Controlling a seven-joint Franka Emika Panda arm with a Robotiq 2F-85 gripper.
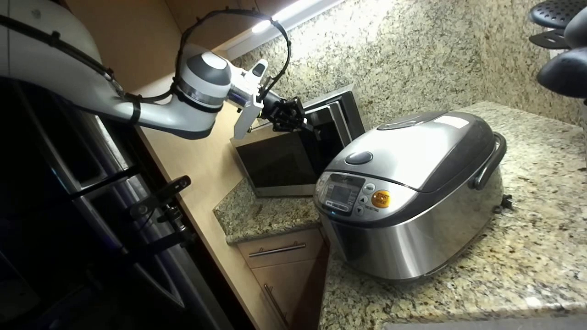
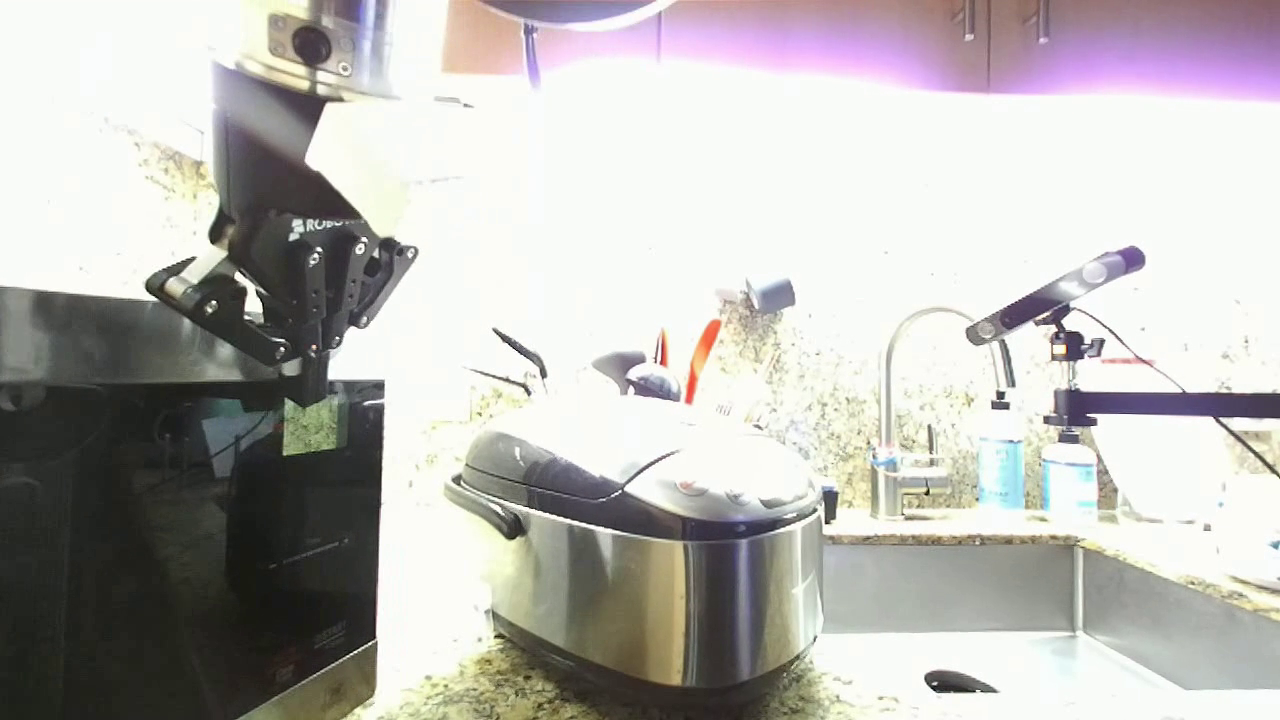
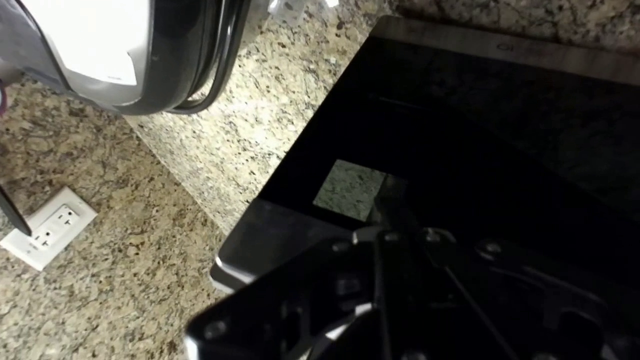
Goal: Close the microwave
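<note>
The microwave is a boxy silver-grey oven with a dark glass door, standing in the counter corner behind the rice cooker. A dark gap shows behind the door's silver edge, so the door looks partly open; I cannot tell how far. The dark door also fills the left of an exterior view and much of the wrist view. My gripper has its fingertips together, with nothing visible between them. In an exterior view the fingertips overlap the door's upper right part. Whether they touch it is unclear.
A large rounded silver rice cooker stands close beside the microwave, with its handle at the back. Dark utensils hang at the right. A sink and a camera on a stand are further right. A wall outlet shows too.
</note>
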